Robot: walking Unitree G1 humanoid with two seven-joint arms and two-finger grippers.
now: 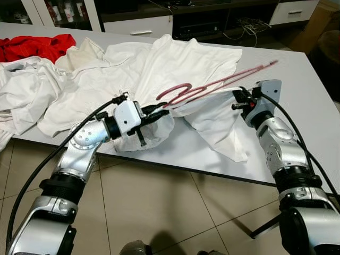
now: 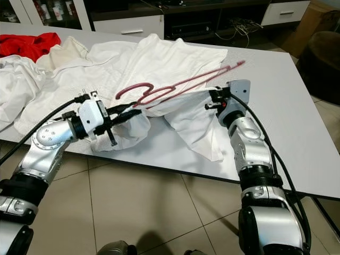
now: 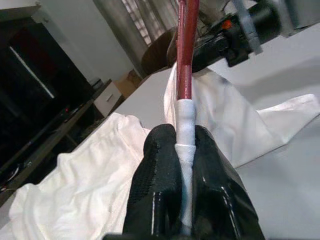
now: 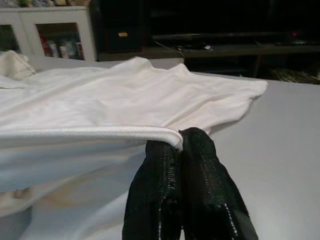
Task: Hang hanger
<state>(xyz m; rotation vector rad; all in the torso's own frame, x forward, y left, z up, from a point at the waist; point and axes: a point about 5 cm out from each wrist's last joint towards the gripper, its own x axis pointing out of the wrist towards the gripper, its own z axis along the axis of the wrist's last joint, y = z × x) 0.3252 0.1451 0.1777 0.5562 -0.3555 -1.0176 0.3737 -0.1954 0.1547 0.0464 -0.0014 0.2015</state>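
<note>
left gripper [image 3: 184,165] at centre frame, fingers clamped on the white garment [image 1: 175,69] hem and seemingly the red hanger [image 1: 212,85] inside it; right gripper [image 4: 180,150] pinches the hem too, over the desk [image 1: 313,111].

Dark-red plastic hanger [image 1: 212,85]: lower bar in view outside the white cotton shirt [image 1: 175,64].
Red cloth [image 1: 37,45]: cut off at the picture's edge, beyond the shirt.
Grey surface [image 1: 297,95]: far left corner out of frame.
</note>
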